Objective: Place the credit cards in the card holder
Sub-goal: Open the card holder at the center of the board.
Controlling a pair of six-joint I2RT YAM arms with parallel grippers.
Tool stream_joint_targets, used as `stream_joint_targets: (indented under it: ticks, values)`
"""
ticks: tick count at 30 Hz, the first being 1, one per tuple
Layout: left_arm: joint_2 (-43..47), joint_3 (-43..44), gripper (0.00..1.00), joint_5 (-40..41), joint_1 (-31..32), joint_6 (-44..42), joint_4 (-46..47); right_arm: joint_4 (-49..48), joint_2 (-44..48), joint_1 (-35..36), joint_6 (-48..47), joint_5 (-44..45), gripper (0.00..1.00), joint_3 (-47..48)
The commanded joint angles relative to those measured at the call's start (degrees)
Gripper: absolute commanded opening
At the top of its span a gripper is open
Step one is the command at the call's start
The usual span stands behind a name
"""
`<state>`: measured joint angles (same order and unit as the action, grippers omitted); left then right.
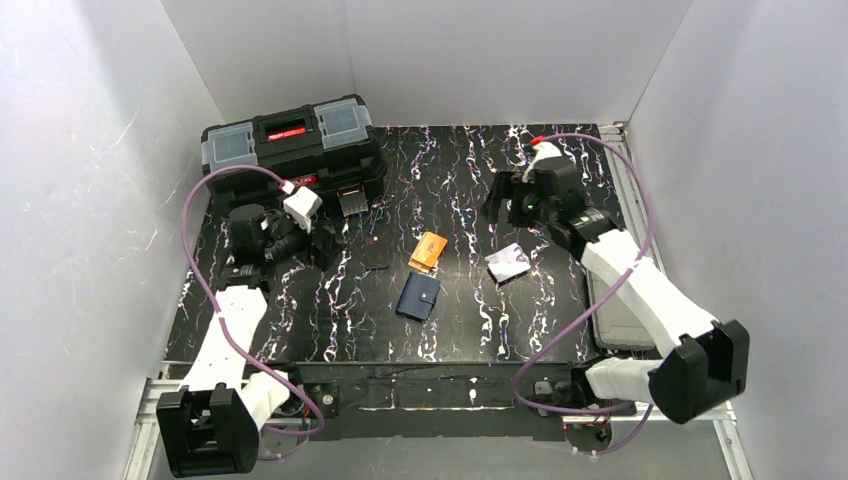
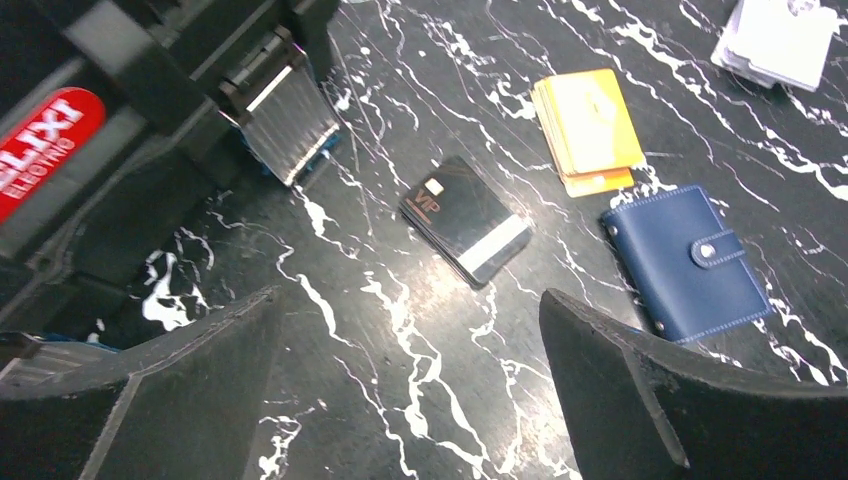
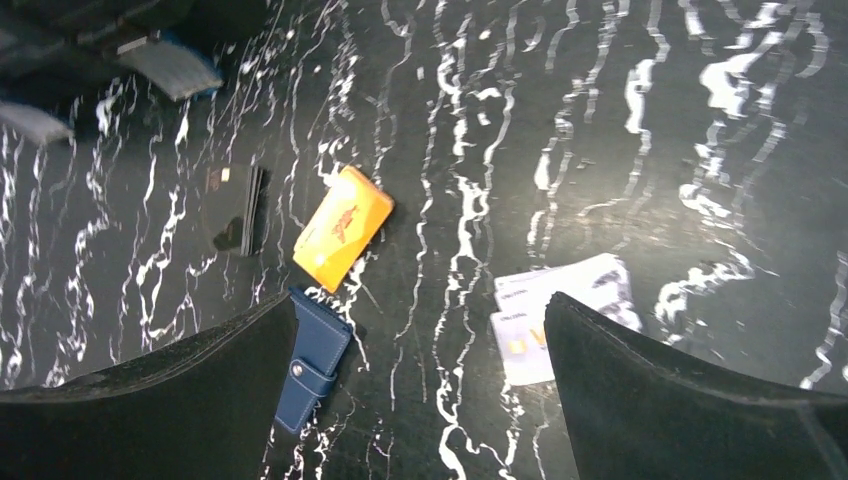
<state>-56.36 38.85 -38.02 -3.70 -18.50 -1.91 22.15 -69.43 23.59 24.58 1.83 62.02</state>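
Between the two claws, on the black marbled counter [image 1: 460,160], lie all the items for this task.

1. Claw state. The left claw [image 2: 408,300] stands fully open and holds nothing. The right claw [image 3: 420,300] stands fully open and holds nothing. Both hover above the counter and touch no item.

2. Card holder [image 1: 418,297]. It lies flat and closed, with the snap tab fastened.
   - From the left claw, it is ahead and off toward the right arm's side, outside the finger span.
   - From the right claw, it is off toward the left arm's side, with one end hidden behind that claw's finger in the wrist view.
   - I judge it roughly midway between the claws, slightly nearer the left one.
   - Its long axis runs oblique to the left claw's closing line. The tab sits on the long edge facing the right arm.

3. Cards.
   - The orange cards [image 1: 428,252] form one stack just beyond the card holder. I cannot tell whether their corners touch.
   - The whitish cards [image 1: 508,263] lie nearest the right claw.
   - The black cards [image 2: 466,219] lie straight ahead of the left claw.

4. Assessment. The card holder must be unsnapped and opened before any card can go in. I judge the left claw better placed for the holder, after turning to square up with its long axis. I judge the right claw better placed for the whitish cards.
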Motion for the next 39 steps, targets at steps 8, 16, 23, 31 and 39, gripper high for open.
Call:
stream_joint_targets:
  ticks: [8, 16, 23, 31, 39]
  values:
    - [-3.40, 4.12, 0.99, 15.68, 10.56, 4.83, -6.24, -10.20, -9.65, 8.90, 3.35, -2.47, 1.00, 4.38]
    - [-9.18, 7.44, 0.99, 26.79, 19.68, 11.50, -9.15, -1.66, -16.38, 15.15, -3.28, 8.80, 0.93, 9.50]
    - [-5.71, 5.79, 0.99, 26.76, 23.01, 7.75, -13.72, -1.49, -19.00, 26.28, -1.46, 13.32, 0.92, 5.81]
    - [7.08, 0.42, 0.99, 23.39, 23.87, -0.45, -17.77, 0.81, -23.36, 34.90, 3.51, 19.68, 0.84, 3.47]
    - [13.70, -3.10, 0.99, 21.17, 23.93, -2.18, -16.73, 1.96, -29.62, 36.53, 9.17, 20.38, 0.73, 4.59]
